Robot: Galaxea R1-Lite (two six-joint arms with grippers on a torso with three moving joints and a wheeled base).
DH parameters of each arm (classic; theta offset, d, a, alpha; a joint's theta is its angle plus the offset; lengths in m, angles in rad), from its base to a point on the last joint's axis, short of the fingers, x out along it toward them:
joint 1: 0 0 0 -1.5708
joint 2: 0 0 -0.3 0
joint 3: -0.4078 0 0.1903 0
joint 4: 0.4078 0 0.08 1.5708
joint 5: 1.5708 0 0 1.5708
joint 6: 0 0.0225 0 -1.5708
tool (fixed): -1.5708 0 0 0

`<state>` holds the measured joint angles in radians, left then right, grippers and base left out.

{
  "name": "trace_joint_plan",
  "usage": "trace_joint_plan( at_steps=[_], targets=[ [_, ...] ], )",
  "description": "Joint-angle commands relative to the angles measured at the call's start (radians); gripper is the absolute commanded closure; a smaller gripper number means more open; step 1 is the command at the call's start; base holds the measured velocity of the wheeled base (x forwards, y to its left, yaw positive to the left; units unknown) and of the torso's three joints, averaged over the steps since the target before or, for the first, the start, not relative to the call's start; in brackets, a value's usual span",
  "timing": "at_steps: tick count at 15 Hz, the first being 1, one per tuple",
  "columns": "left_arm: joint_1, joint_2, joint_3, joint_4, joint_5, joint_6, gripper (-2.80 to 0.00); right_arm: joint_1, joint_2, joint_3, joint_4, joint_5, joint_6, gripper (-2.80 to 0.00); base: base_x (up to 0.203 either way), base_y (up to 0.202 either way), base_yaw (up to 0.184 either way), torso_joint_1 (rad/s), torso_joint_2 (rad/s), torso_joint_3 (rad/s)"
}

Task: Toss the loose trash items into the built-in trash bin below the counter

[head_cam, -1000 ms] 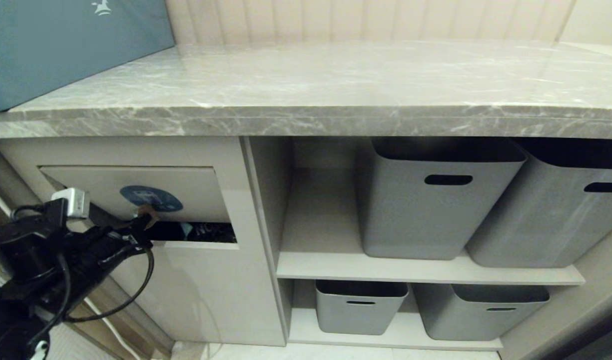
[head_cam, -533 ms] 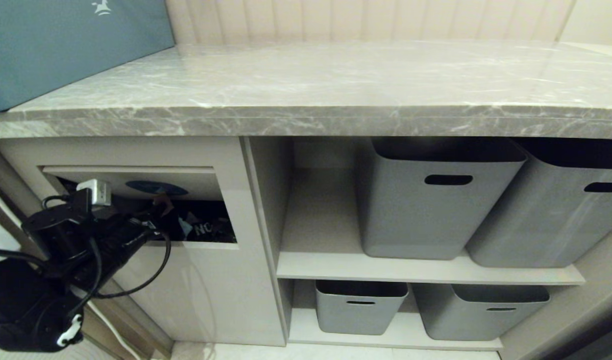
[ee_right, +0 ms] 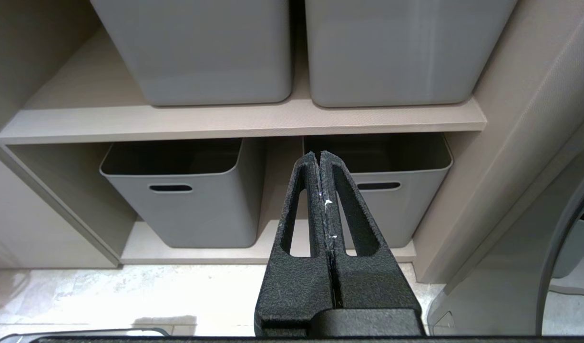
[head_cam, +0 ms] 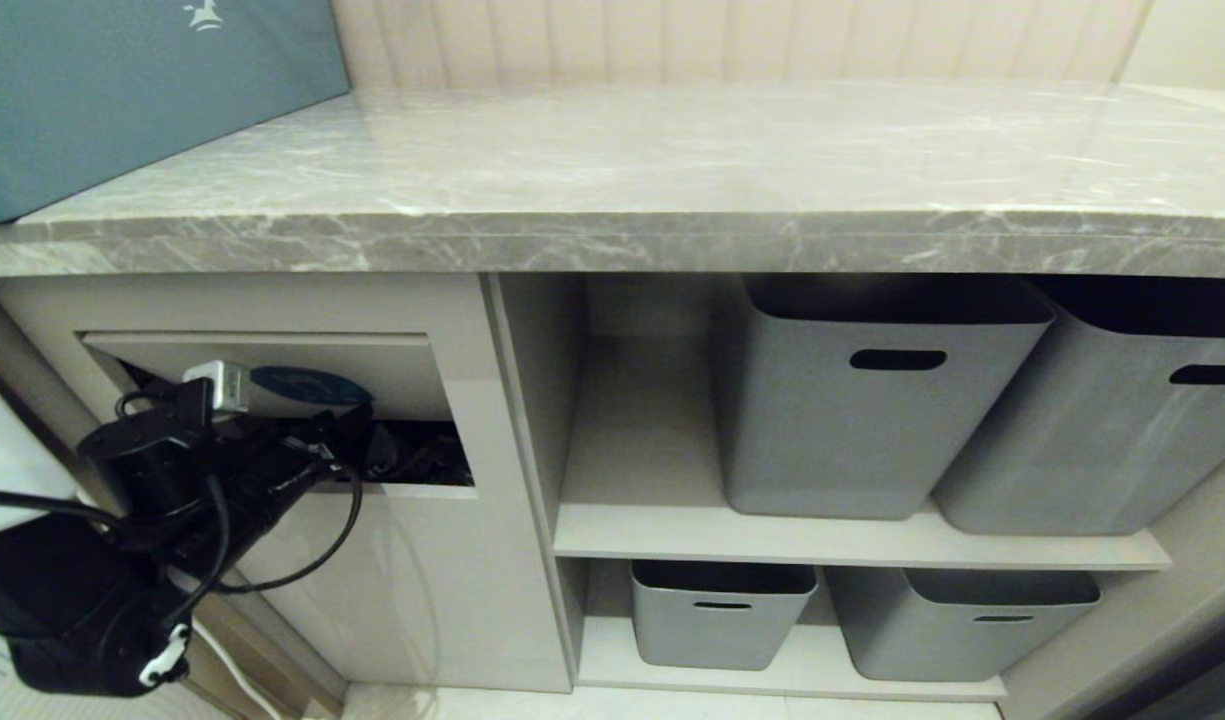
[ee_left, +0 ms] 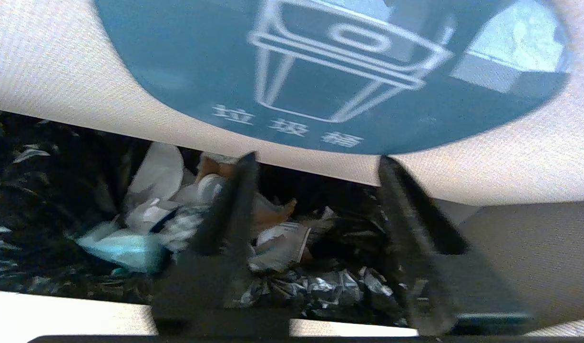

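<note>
Worktop (head_cam: 672, 160) spanned the upper frame of the head view, no trash visible on it. Bin (head_cam: 412, 600) sat below it at lower left, flap (head_cam: 402, 375) pushed inward. Left end effector (head_cam: 357, 445) was in the flap opening, pushing the panel up; in the left wrist view its fingers (ee_left: 225, 209) stood apart with nothing between them. Scraps (ee_left: 129, 247) lay in the bin below: pale teal wad, white paper, dark foil. Judged step: release just made, item dropped. Next move needs a straight pull-out from the opening so the flap can swing shut without snagging the cable (head_cam: 302, 570). Right end effector (ee_right: 320, 166) was closed and empty, parked facing the lower tubs (ee_right: 177, 190).
</note>
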<state>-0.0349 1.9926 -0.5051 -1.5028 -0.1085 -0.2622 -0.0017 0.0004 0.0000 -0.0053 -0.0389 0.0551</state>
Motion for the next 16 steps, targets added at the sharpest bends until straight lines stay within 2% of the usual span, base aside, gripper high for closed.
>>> trace_joint_plan(
  at_steps=[1, 4, 6, 10, 11, 14, 16],
  targets=[
    [-0.005, -0.005, -0.001, -0.008, 0.000, -0.002, -2.80, 0.000, 0.000, 0.002, -0.001, -0.001, 0.000, 0.00, 0.000, 0.000, 0.000, 0.000, 0.00, 0.000],
    [-0.015, -0.046, 0.042, -0.006, 0.005, -0.001, -2.80, 0.000, 0.000, 0.002, -0.001, -0.001, 0.000, 0.00, 0.000, 0.000, 0.000, 0.000, 0.00, 0.000],
    [-0.011, -0.115, 0.153, -0.006, 0.011, -0.002, -2.80, 0.000, 0.000, 0.002, -0.001, -0.001, 0.000, 0.00, 0.000, 0.000, 0.000, 0.000, 0.00, 0.000],
    [-0.001, -0.280, 0.288, -0.016, 0.029, -0.035, -2.80, 0.000, 0.001, 0.002, -0.001, -0.001, 0.000, 0.00, 0.000, 0.000, 0.000, 0.000, 0.00, 0.000],
    [-0.001, -0.317, 0.332, -0.017, 0.032, -0.036, 0.00, 0.000, 0.000, 0.002, -0.001, -0.001, 0.000, 0.00, 0.000, 0.000, 0.000, 0.000, 0.00, 0.000],
    [0.003, -0.425, 0.360, -0.017, 0.034, -0.032, 0.00, 0.000, 0.000, 0.002, -0.001, -0.001, 0.000, 0.00, 0.000, 0.000, 0.000, 0.000, 0.00, 0.000],
    [0.006, -0.515, 0.351, -0.009, 0.034, -0.002, 0.00, 0.000, 0.000, 0.002, -0.001, 0.000, 0.000, 0.00, 0.000, 0.000, 0.000, 0.000, 0.00, 0.000]
  ],
)
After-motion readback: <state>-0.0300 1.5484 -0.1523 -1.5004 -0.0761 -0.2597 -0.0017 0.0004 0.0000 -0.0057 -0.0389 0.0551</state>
